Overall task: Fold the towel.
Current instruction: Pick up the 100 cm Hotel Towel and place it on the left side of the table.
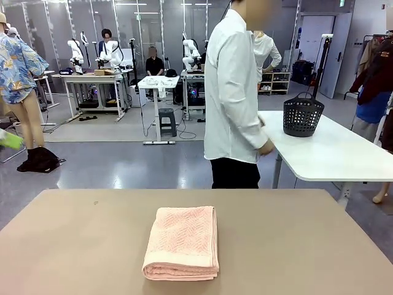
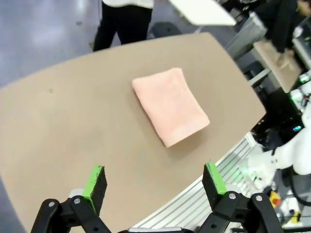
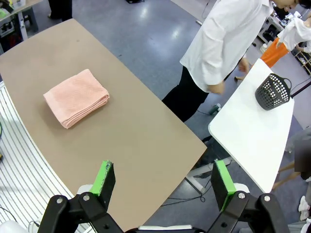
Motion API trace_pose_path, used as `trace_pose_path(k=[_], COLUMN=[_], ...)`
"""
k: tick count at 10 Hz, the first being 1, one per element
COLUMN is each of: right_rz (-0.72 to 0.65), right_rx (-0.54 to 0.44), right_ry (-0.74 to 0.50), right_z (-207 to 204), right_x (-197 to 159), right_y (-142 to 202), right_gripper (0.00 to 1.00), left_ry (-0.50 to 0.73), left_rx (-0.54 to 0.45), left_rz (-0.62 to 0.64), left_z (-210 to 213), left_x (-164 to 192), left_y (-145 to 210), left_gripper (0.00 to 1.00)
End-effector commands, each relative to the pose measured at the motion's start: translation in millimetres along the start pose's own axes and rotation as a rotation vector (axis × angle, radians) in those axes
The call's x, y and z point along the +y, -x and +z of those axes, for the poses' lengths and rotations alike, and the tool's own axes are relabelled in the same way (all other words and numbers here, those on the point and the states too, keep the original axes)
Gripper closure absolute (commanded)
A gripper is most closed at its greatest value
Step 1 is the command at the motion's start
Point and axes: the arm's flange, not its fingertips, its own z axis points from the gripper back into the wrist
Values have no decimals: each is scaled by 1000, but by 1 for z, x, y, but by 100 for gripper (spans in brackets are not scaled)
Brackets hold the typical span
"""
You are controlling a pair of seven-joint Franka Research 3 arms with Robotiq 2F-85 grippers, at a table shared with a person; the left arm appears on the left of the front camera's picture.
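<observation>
The left pincer (image 2: 153, 184) hangs high above the brown surface (image 2: 73, 131) with its green-padded fingers (image 2: 95, 180) spread wide and nothing between them. The right pincer (image 3: 165, 182) is likewise raised well above the surface's edge, fingers (image 3: 221, 183) wide apart and empty.

Below and well apart from both lies the towel (image 1: 182, 242), salmon pink with a zigzag weave, folded into a thick rectangular stack with its layered edge facing the near side. It rests flat on the surface, close to the middle and toward the near edge, touched by neither pincer.

Beyond the far edge of the surface a person in a white shirt (image 1: 232, 92) and dark trousers stands turned toward the right, one hand (image 1: 266, 147) just beside a white surface (image 1: 331, 153) on the far right. On that white surface stands a dark perforated basket (image 1: 303, 114) with its handle upright, well apart from the towel.
</observation>
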Motion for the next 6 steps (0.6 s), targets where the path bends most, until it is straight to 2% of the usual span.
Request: trace_pose_path(k=[1,3,6], right_rz=[-4,-4,-4], right_rx=[0,0,0], right_ry=[1,1,1], right_z=[0,0,0], right_x=[0,0,0], right_y=[1,1,1], right_gripper=[0,0,0], left_ry=[4,2,45], left_rx=[-42,36,141], left_rz=[96,161,252], left_z=[-42,-109,-184], left_x=[-3,2,3], left_y=[-1,13,37], left_gripper=[0,0,0])
